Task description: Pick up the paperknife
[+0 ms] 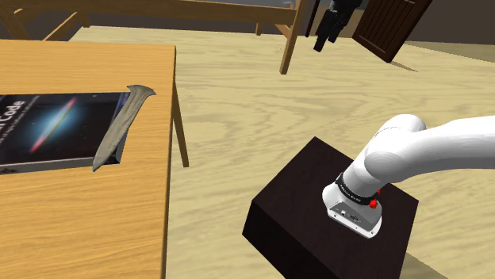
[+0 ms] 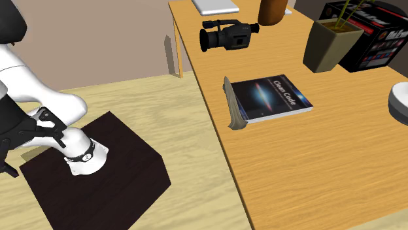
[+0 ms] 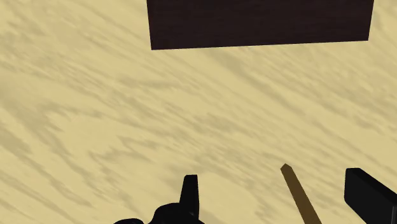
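The paperknife (image 1: 119,131) is a grey, slightly curved blade lying on the wooden table (image 1: 79,230), pressed along the edge of a dark book with a galaxy cover (image 1: 47,127). Seen from across the table, the paperknife (image 2: 233,104) lies on the side of the book (image 2: 271,97) nearest the arm. My gripper (image 3: 272,178) is open, far from the table and aimed down at the plank floor with nothing between its fingers. A thin brown wooden leg (image 3: 299,197) shows below it, and the dark stand (image 3: 261,22) lies beyond.
On the table sit a black camcorder (image 2: 227,34), a square plant pot (image 2: 330,42), a black box (image 2: 376,32) and a brown vase (image 2: 271,10). The arm's dark stand (image 1: 333,230) stands on the floor beside the table. Wooden furniture legs (image 1: 289,40) rise farther back.
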Controlling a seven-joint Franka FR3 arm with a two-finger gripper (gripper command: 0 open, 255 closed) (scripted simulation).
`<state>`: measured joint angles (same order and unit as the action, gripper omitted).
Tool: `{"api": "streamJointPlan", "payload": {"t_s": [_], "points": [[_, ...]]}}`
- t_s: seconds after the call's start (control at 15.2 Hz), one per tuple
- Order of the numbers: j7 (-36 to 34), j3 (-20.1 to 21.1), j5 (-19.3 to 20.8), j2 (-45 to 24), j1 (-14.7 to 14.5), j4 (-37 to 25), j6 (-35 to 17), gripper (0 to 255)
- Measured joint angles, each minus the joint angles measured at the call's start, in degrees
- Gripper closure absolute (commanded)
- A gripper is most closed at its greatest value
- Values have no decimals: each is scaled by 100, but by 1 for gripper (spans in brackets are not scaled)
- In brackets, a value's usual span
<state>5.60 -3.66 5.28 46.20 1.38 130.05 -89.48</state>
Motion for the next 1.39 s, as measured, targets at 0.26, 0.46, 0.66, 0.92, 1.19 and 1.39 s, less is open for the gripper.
{"api": "streamJointPlan", "payload": {"t_s": [0.26,0.46,0.66,0.92,1.19,1.39], "points": [[-466,314,-209,44,-16,104,-5,0],[-1072,704,-481,48,-27,101,59,0],[-1743,1151,-787,-89,-42,27,40,0],[-2654,1754,-1176,-320,-47,-91,-46,0],[-3554,2347,-1495,-686,-7,-371,-138,0],[-4193,2755,-1653,-1036,63,-642,-230,0]]}}
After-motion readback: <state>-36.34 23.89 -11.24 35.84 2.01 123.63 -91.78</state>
